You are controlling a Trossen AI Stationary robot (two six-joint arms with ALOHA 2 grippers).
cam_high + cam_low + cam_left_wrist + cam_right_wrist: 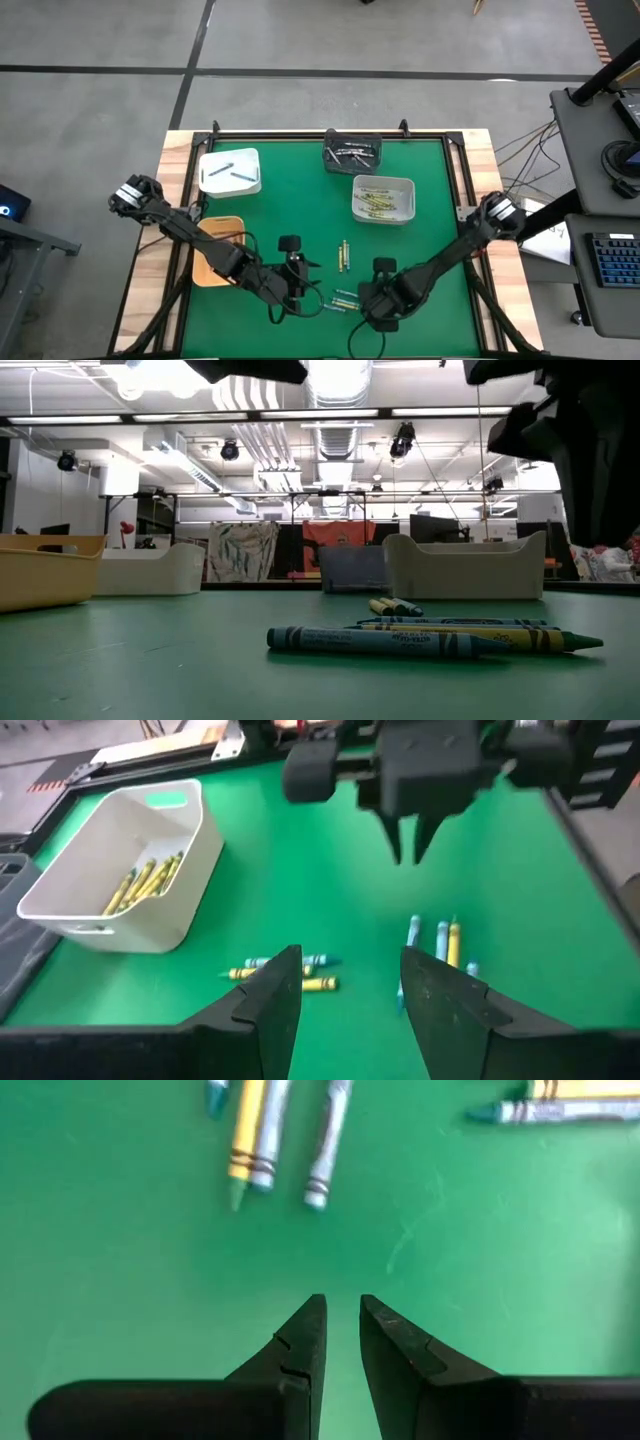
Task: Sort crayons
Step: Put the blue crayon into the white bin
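Most crayons already sit in our bins: yellow ones in the white bin [384,199]. A few crayons [343,299] lie loose on the green mat [300,215] near us. Our left claw [300,290] is spread and empty. Our right claw [340,1335] hovers nearly pressed together, pinching nothing.

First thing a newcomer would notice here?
Two dark arms reach low over the green table mat, left gripper and right gripper both empty, flanking loose yellow and blue wax crayons near the front edge. Behind sit a white bin of yellow crayons, a dark bin, and another white bin.
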